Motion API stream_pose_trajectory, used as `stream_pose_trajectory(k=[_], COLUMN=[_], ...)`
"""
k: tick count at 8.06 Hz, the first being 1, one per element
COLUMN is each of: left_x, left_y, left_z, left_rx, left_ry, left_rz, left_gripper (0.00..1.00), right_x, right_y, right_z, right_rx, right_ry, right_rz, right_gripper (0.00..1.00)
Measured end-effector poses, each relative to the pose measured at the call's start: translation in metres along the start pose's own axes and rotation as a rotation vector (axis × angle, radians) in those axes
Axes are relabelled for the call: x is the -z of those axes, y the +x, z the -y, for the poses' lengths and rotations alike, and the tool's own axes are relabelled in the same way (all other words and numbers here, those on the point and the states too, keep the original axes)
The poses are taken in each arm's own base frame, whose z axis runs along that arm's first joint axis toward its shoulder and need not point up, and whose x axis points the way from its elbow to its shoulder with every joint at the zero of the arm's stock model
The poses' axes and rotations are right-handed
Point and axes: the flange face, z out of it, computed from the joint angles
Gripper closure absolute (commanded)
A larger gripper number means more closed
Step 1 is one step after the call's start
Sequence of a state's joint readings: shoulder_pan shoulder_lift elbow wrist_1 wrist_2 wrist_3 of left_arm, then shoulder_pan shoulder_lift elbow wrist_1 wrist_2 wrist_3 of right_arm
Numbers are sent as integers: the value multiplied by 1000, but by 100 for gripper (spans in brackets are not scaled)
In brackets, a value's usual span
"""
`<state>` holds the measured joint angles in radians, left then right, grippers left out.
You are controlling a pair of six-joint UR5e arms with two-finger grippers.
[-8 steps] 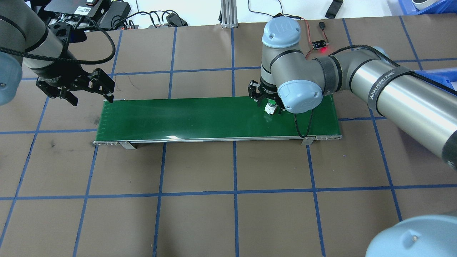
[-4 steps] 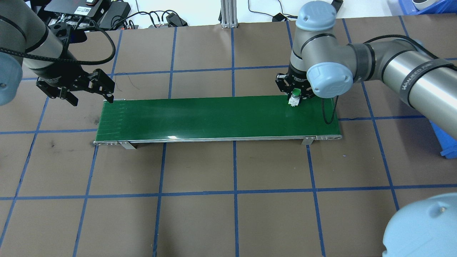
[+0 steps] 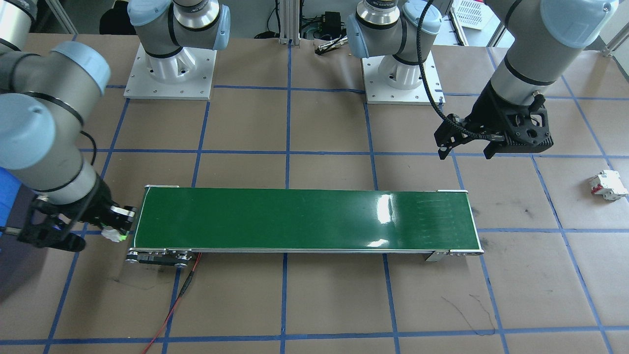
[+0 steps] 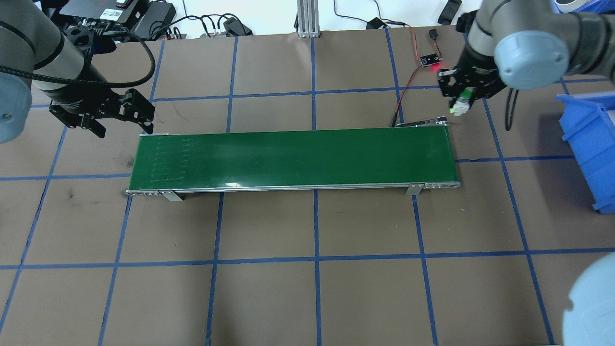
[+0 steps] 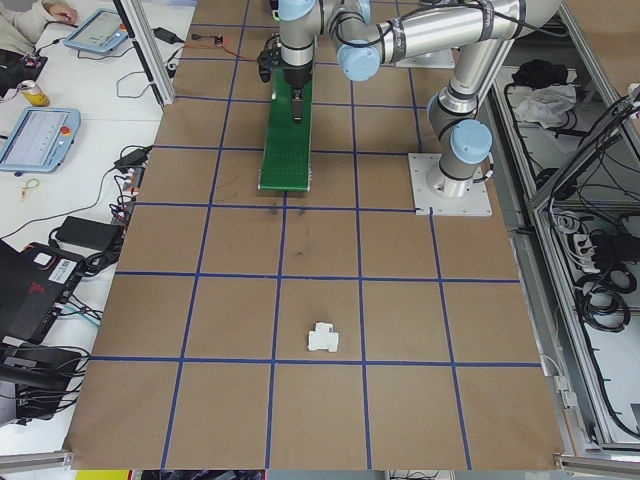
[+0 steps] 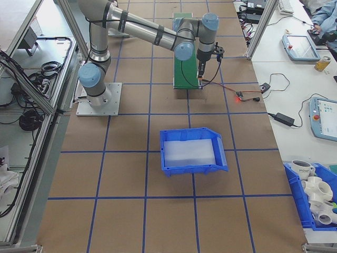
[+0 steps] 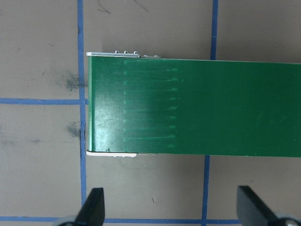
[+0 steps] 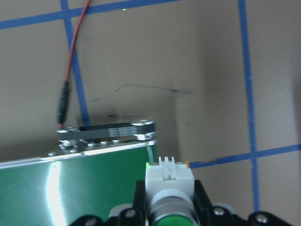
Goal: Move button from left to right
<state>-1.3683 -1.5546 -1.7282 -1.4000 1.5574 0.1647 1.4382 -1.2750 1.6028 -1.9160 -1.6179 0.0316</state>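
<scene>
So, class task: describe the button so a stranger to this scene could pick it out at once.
Find the long green conveyor belt on the brown gridded table. Just past its far right corner, the right gripper holds the button in the air between its black fingers. Its round green cap and white body set it apart.

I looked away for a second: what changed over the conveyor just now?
The right gripper, shut on the button, lifted it off the green belt and carried it right, past the belt's end toward the blue bin. The left gripper stayed open at the other end.
</scene>
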Motion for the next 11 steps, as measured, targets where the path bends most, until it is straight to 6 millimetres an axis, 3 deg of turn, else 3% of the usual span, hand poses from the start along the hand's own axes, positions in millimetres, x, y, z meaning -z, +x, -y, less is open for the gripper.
stream_pose_trajectory(k=[2, 4, 6, 8, 9, 10, 11], left_x=[-4, -6, -9, -14, -16, -17, -18], left_y=[0, -1, -1, 0, 0, 0, 0], left_z=[1, 1, 0, 1, 0, 0, -1], left_rx=[-4, -23, -27, -30, -31, -33, -33], left_ry=[9, 7, 4, 21, 25, 26, 24], left_rz=[4, 6, 8, 11, 12, 12, 12], left_gripper=[0, 0, 0, 0, 0, 0, 0], right_x=[31, 41, 34, -1, -28, -55, -78], right_y=[103, 211, 301, 374, 401, 415, 421], right_z=[3, -5, -18, -20, -17, -14, -12], right_rx=[170, 319, 416, 504, 550, 581, 595], right_ry=[12, 16, 9, 16, 14, 12, 7], right_rz=[-3, -19, -29, -43, -40, -37, -27], right_gripper=[100, 100, 100, 100, 90, 72, 37])
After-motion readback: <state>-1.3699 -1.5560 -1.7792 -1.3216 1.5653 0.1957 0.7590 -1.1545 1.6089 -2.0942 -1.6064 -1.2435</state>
